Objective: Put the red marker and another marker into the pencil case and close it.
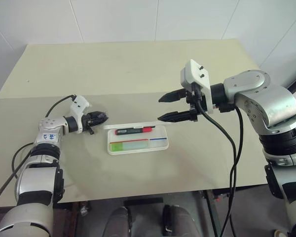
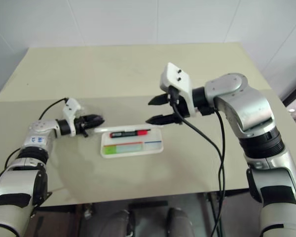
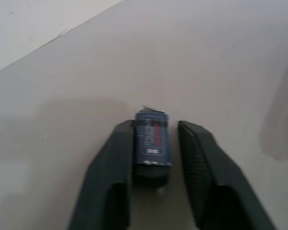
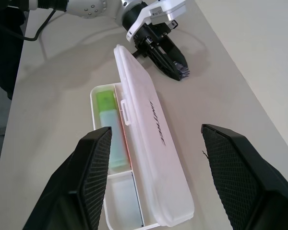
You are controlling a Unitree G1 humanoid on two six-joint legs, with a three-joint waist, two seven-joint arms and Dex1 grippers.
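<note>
My right claw [image 1: 160, 108] hangs with its two fingers wide apart and nothing between them. It points across the table [image 1: 138, 69] toward my left side. The pencil case [image 1: 138, 150] lies open just below and slightly ahead of its tips. In the right wrist view the lid [image 4: 149, 139] stands raised along the hinge edge, between the spread fingers.

Under that claw, the red marker [image 1: 134, 131] lies lengthwise in the tray on the lid's side. A flat green and pale teal piece lies in the other long compartment, parallel to it. Both are inside the case and neither touches a claw.

My left claw [image 1: 104, 117] sits just off the end of the case farthest from the right claw, pointing toward the case's lid side. Its fingers are drawn close together on a small dark blue block [image 3: 152, 139] with a printed label, held between them near the tips. I can't make out what the block is.
</note>
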